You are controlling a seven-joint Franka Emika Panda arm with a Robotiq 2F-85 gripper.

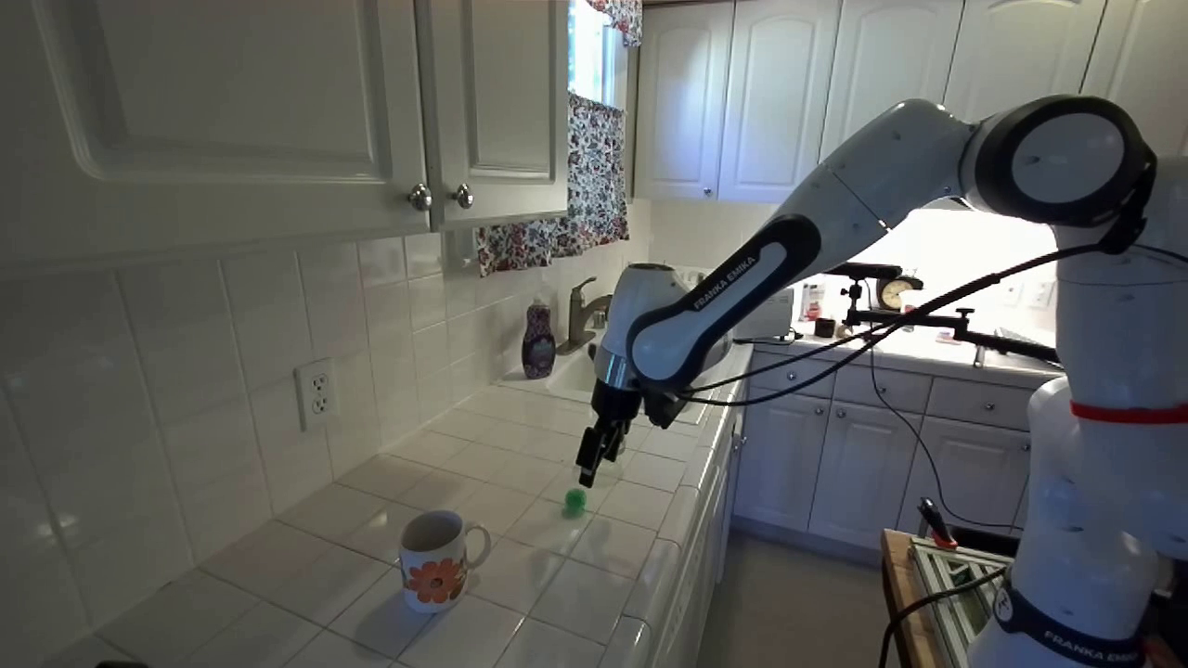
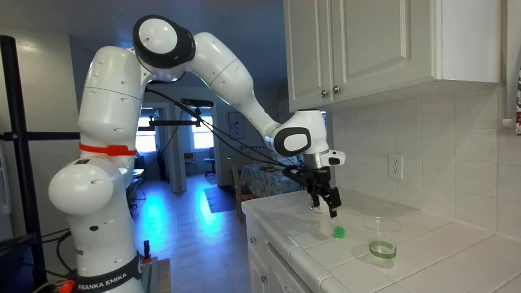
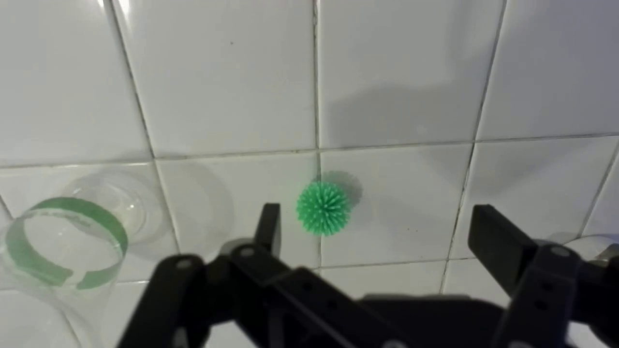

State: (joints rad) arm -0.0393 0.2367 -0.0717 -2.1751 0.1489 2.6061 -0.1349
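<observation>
**Gripper [image 3: 377, 226] hovering, jaws wide, above a green spiky ball [image 3: 323, 209]**

In both exterior views the gripper is slanting downward over the tiled counter [image 1: 566, 594], its fingertips hanging just above the ball and not touching it. The wrist view is showing the jaws standing wide apart, with the ball appearing in the span between them, nearer the left finger [image 3: 269, 229]. The ball is resting directly on the counter and casting a small shadow on the tiles.

In an exterior view a clear cup [image 2: 382, 249] with a green band low on its side is standing upright, right of the ball and slightly nearer. In an exterior view a white mug [image 1: 432, 566] with an orange flower is standing upright, left of the ball and nearer, its handle pointing right. The arm [image 1: 863, 186] is reaching in there from the right. Farther back, a dark purple bottle [image 1: 538, 341] is standing beside the sink [image 1: 568, 374], and a faucet [image 1: 577, 320] is rising to its right.
</observation>
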